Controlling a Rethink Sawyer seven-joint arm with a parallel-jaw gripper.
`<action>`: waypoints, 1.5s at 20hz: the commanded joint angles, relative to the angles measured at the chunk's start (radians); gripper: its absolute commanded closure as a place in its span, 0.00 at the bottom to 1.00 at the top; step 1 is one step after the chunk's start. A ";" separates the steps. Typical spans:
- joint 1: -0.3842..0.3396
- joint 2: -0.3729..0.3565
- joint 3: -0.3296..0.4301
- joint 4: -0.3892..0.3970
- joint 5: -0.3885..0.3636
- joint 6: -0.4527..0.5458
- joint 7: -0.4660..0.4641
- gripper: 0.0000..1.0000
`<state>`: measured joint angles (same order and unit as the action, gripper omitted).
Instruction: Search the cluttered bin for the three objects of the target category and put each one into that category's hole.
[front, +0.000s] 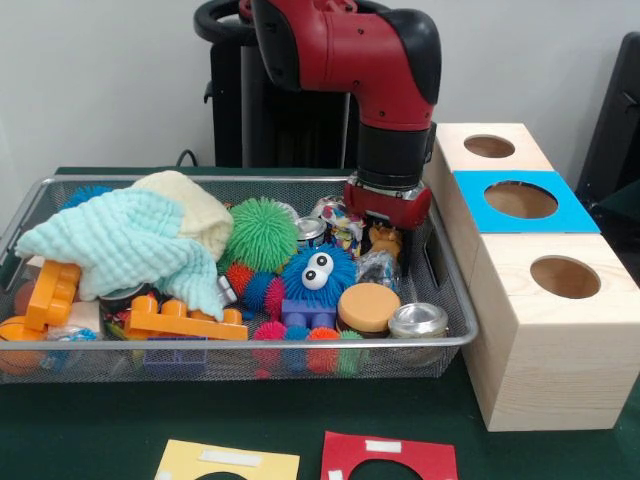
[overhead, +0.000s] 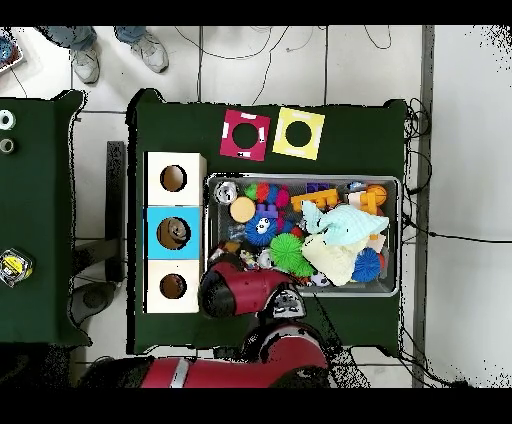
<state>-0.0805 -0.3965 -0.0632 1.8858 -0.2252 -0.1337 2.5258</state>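
A: What's on my screen right now?

B: In the front view I see the bin (front: 30, 196), a silver wire-mesh basket, filling the left and centre of the frame on the dark green table (front: 90, 420). My red arm (front: 370, 60) comes down from the top centre, and the pincer (front: 385, 228) is sunk into the clutter at the bin's right end. I cannot tell whether it is released or clenched.

A: What lies in the bin?

B: A pale mint cloth (front: 120, 240) is heaped at the left, beside a green spiky ball (front: 262, 232). A blue fuzzy toy with googly eyes (front: 316, 272) sits at the centre, and an orange lid (front: 368, 306) is just right of it.

A: And the holes?

B: Three wooden boxes (front: 540, 330) stand in a row at the right; the middle one carries a blue card (front: 520, 200).
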 joint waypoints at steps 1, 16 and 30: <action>0.049 0.074 -0.037 0.072 0.025 0.022 0.104 0.00; 0.085 0.064 -0.076 0.076 0.041 -0.014 0.127 0.00; 0.075 0.005 -0.077 0.095 0.043 0.068 0.106 0.00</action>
<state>0.0175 -0.4018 -0.1545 1.9156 -0.2166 -0.1350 2.5258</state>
